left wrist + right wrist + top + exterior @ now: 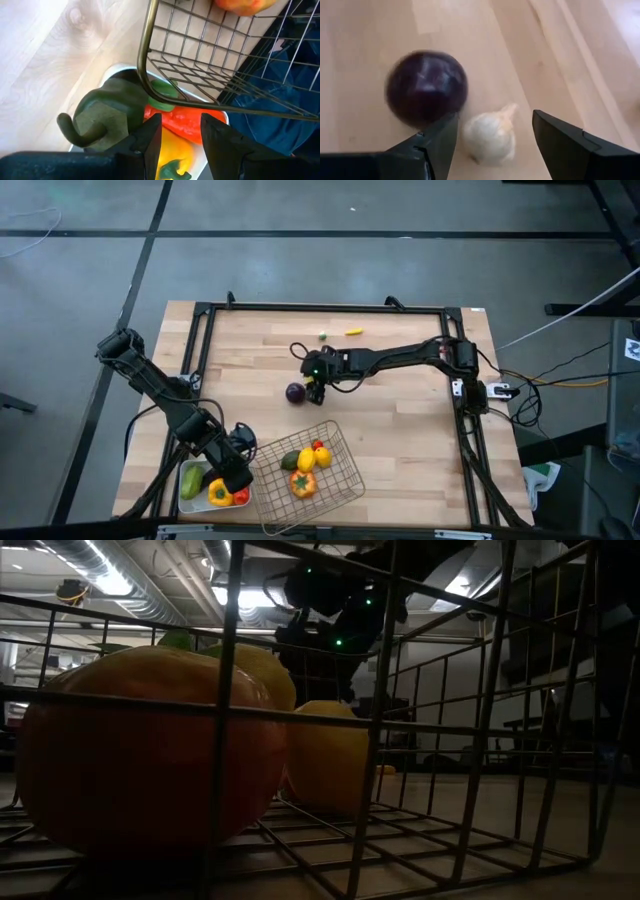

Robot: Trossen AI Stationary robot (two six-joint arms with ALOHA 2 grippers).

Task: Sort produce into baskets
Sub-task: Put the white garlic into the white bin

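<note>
My right gripper [318, 388] is open, low over the table's middle. In the right wrist view its fingers stand on either side of a white garlic bulb [490, 136], which lies on the wood next to a purple onion [426, 89] [295, 392]. My left gripper [238, 478] [180, 137] is open over the white tray [186, 502]. The tray holds a green vegetable [107, 112], a red pepper [182, 122] and a yellow pepper [219, 493]. The wire basket [335, 490] holds a lemon [306, 459], an orange pepper [303, 484], a green piece and a small red piece.
A small green piece [323, 335] and a small yellow piece [353, 332] lie near the table's far edge. The basket's corner [145, 85] overhangs the tray beside my left gripper. A black frame [330, 308] rims the table. Bare wood lies right of the basket.
</note>
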